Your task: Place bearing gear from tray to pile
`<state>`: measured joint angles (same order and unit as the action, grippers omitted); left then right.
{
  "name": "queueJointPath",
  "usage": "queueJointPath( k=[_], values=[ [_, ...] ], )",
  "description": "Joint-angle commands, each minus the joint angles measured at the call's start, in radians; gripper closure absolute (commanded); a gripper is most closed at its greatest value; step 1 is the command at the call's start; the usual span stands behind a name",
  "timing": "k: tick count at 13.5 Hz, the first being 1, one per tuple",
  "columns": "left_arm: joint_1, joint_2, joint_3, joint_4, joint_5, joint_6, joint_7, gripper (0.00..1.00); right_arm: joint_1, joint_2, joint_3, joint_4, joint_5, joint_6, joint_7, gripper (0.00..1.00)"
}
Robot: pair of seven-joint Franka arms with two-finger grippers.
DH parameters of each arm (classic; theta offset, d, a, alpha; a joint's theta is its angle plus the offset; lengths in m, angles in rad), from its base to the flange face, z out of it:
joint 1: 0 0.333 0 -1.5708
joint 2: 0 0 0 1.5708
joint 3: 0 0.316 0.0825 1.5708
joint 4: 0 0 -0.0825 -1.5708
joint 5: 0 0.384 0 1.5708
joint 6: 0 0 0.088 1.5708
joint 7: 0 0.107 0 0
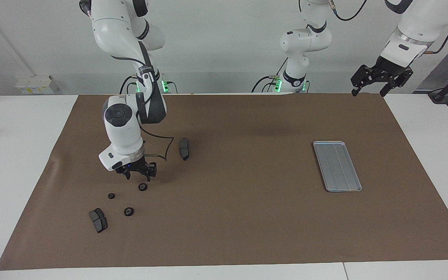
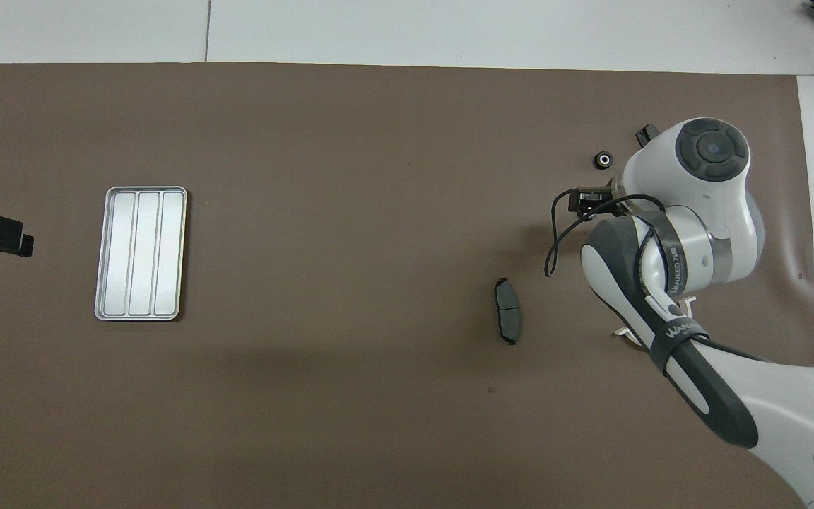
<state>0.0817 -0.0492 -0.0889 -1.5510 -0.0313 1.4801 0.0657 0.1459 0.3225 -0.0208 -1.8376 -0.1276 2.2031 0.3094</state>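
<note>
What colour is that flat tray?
Silver-grey metal with lengthwise ridges; the tray shows best in the overhead view.

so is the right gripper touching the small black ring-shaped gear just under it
Apart. The facing view shows bare brown mat between the open right gripper and the small black ring-shaped gear, which lies on the mat by itself.
</note>
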Motion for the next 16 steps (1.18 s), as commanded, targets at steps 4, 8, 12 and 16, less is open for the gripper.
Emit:
queueJointPath(
  k=[4, 8, 12, 16],
  values=[
    [0.01, -0.026, -0.006, -0.024, 0.011, -0.008, 0.009, 0.0, -0.058, -0.192, 0.009, -0.009, 0.082, -0.141, -0.041, 0.09],
    [0.01, -0.026, -0.006, -0.024, 0.011, -0.008, 0.009, 0.0, -0.072, -0.293, 0.007, 0.035, 0.163, -0.273, -0.044, 0.06],
    [0.01, -0.026, -0.006, -0.024, 0.011, -0.008, 0.009, 0.0, -0.081, -0.35, 0.001, 0.106, 0.164, -0.405, -0.047, 0.01],
    [0.01, -0.026, -0.006, -0.024, 0.011, -0.008, 0.009, 0.0, -0.158, -0.35, -0.001, 0.165, 0.201, -0.488, -0.208, 0.0]
  ],
)
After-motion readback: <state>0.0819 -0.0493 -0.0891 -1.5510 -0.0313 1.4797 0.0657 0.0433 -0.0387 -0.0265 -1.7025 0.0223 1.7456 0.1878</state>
